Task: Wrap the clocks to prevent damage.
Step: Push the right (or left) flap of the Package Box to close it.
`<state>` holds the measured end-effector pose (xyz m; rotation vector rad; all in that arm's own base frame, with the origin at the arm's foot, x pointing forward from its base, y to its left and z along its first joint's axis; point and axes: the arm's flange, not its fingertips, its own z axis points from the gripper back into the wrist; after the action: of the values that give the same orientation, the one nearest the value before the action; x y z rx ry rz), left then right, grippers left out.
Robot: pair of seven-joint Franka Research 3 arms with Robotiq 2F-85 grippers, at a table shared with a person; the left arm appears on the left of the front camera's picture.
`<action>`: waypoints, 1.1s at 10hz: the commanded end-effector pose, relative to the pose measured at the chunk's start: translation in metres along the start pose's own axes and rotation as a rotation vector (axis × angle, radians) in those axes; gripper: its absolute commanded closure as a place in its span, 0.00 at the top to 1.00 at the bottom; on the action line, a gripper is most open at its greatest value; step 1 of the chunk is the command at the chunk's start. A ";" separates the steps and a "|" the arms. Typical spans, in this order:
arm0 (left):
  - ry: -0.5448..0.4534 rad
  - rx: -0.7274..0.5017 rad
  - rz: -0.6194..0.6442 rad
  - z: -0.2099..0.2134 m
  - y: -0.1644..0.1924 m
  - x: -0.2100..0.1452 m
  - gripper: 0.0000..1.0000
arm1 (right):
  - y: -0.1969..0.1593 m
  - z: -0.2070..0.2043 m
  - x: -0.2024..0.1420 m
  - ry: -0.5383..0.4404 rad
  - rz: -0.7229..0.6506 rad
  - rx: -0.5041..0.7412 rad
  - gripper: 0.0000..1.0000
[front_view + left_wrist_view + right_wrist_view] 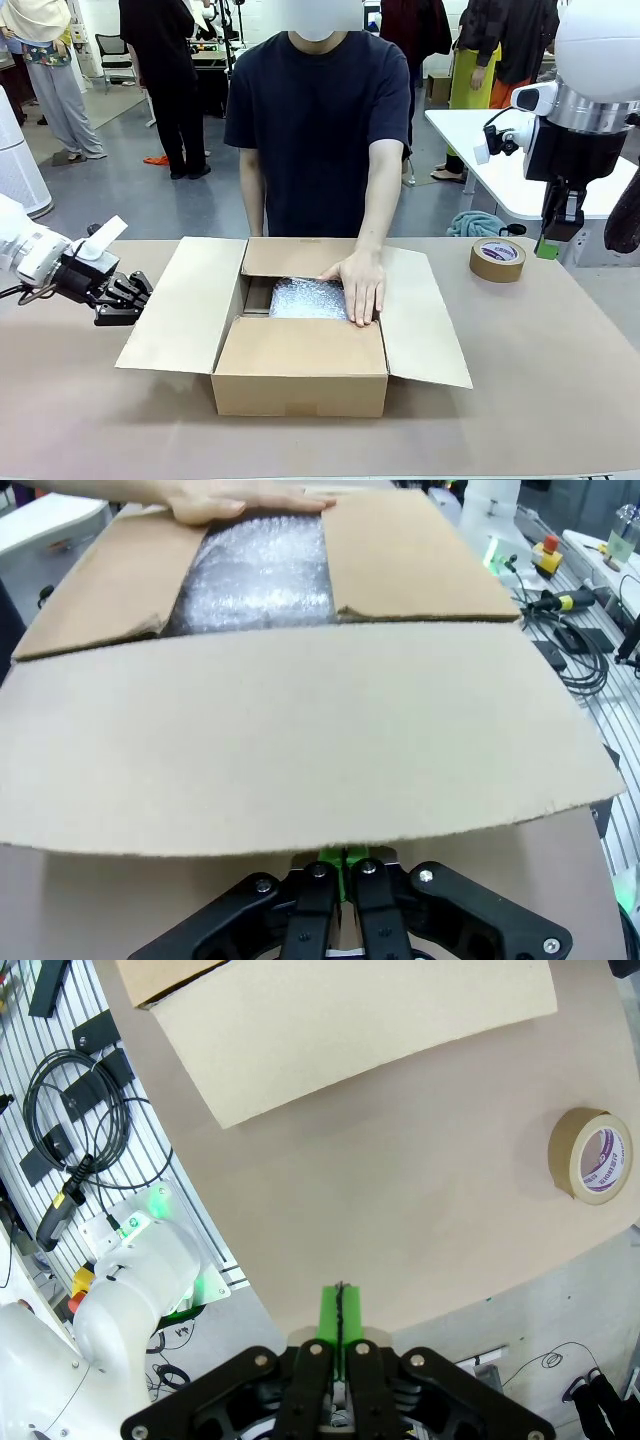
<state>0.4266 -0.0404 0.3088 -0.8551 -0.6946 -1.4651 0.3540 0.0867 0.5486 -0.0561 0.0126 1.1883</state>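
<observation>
An open cardboard box (300, 380) stands mid-table with bubble wrap (300, 298) inside; the clocks are hidden. A person's hand (362, 285) presses flat on the wrap. My left gripper (143, 290) is shut and empty, low over the table just left of the box's left flap (185, 305). In the left wrist view its fingertips (343, 862) sit at that flap's edge (300, 740), with the bubble wrap (260, 570) and the hand (230, 500) beyond. My right gripper (547, 247) hangs shut and empty, high at the right; in its wrist view the gripper (340, 1305) points down at the table.
A roll of brown tape (497, 259) lies at the table's far right and appears as the tape roll (590, 1153) in the right wrist view. The box's right flap (340, 1020) spreads over the table. Cables and an arm base (130, 1290) sit beyond the table edge.
</observation>
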 end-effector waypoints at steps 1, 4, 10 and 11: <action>-0.094 0.020 -0.034 0.003 0.004 -0.002 0.00 | 0.000 -0.001 0.001 0.001 0.002 0.003 0.01; -0.221 0.053 -0.059 0.011 0.002 0.010 0.00 | 0.000 -0.001 0.001 0.001 0.002 0.003 0.01; -0.282 0.024 -0.127 -0.035 -0.003 0.060 0.00 | 0.000 -0.001 0.001 0.001 0.002 0.003 0.01; -0.289 0.023 -0.141 -0.041 -0.004 0.070 0.00 | 0.000 -0.001 0.001 0.001 0.002 0.003 0.01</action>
<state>0.4250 -0.1078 0.3466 -1.0655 -0.9419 -1.4566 0.3540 0.0869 0.5485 -0.0562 0.0130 1.1886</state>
